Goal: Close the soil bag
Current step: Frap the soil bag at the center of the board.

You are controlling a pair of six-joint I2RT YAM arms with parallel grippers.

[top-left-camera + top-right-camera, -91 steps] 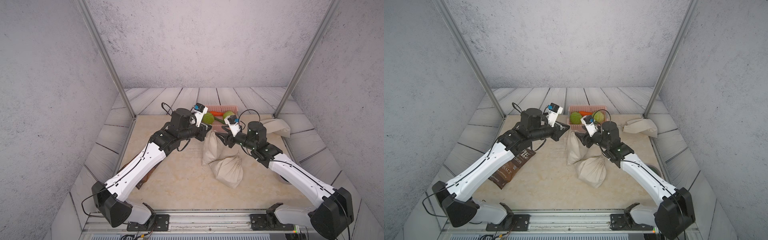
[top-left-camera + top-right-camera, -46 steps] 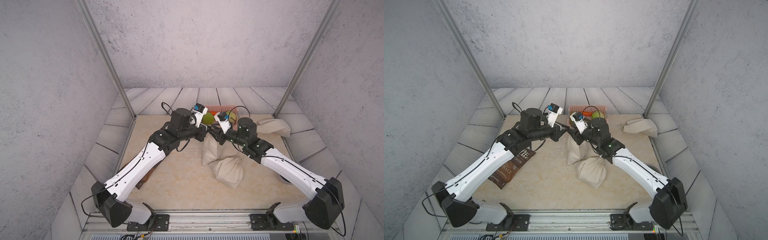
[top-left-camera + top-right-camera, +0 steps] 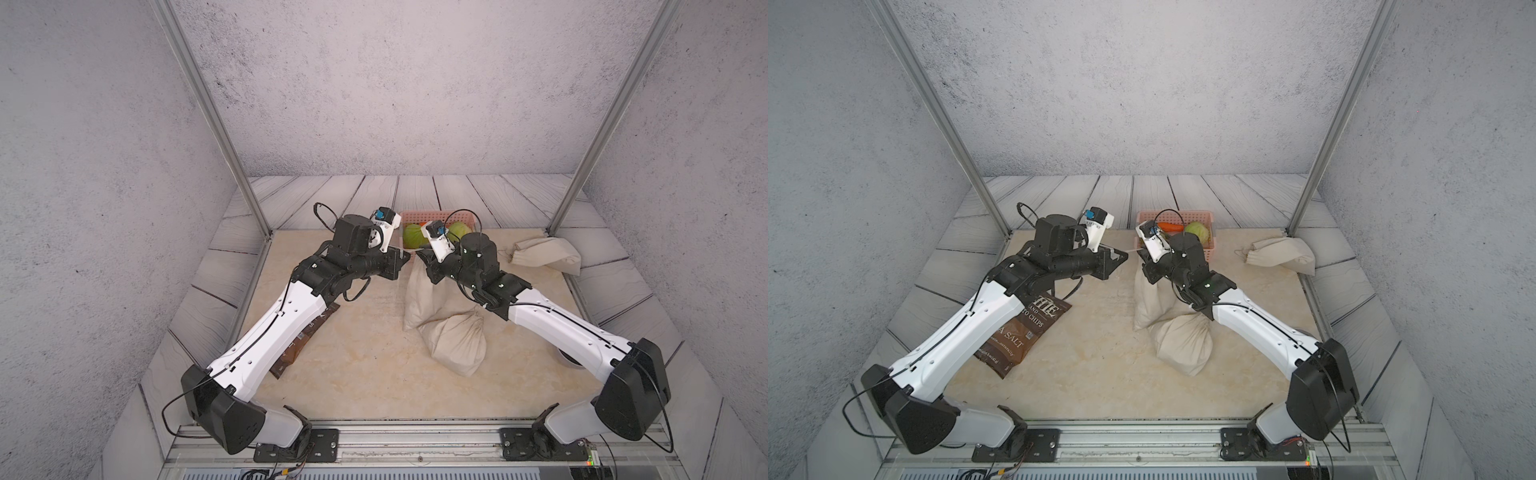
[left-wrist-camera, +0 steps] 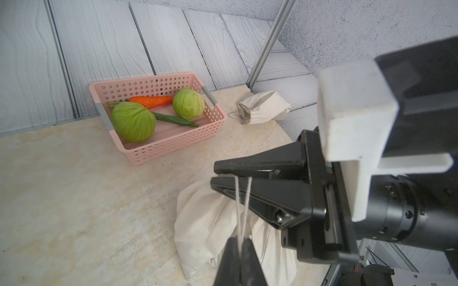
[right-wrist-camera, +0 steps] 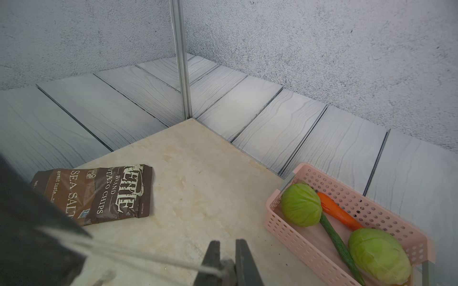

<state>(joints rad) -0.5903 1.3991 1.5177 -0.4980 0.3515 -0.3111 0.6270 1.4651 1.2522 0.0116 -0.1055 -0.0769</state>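
The soil bag point(image 3: 422, 295) point(image 3: 1148, 299) is a beige cloth sack standing upright mid-table. Its white drawstring point(image 4: 237, 203) runs up from the bag's mouth. My left gripper point(image 3: 409, 257) point(image 4: 239, 239) is shut on the drawstring, just left of the bag's top. My right gripper point(image 3: 419, 253) point(image 4: 213, 175) faces it tip to tip above the bag. In the right wrist view its jaws point(image 5: 227, 241) pinch a knot of the drawstring point(image 5: 174, 263), which stretches away toward my left gripper. The bag's mouth is hidden behind the right gripper in both top views.
A pink basket point(image 3: 415, 216) point(image 4: 173, 148) with two cabbages, a carrot and a cucumber stands just behind the grippers. A second cloth sack point(image 3: 455, 345) lies against the soil bag's front, another point(image 3: 544, 255) at the back right. A brown chips bag point(image 3: 1025, 328) lies under my left arm.
My right gripper has swung left to meet the left gripper's tips above the bag and closed its jaws on the drawstring. The left arm has moved a little to the left.
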